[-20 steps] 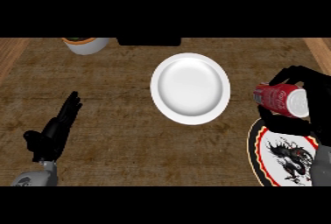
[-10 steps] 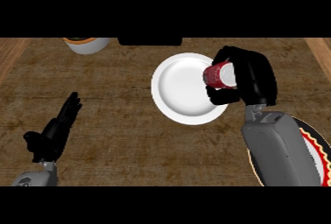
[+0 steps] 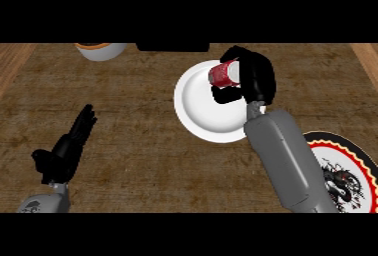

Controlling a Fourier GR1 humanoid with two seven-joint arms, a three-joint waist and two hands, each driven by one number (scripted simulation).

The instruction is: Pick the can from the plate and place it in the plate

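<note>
Holding can (image 3: 224,73) over white plate (image 3: 207,102): right robot hand (image 3: 249,75).

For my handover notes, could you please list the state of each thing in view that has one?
Red cylindrical can: held over the white plate.
Right robot hand: curled round the can.
Left robot hand: open, resting.
Plain white round plate: nothing resting on it.
Patterned red-rimmed plate: partly hidden by the forearm.

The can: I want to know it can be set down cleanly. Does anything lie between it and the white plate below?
Nothing visible does. The right hand holds the red can over the white plate's upper part, and the plate's surface shows bare.
</note>
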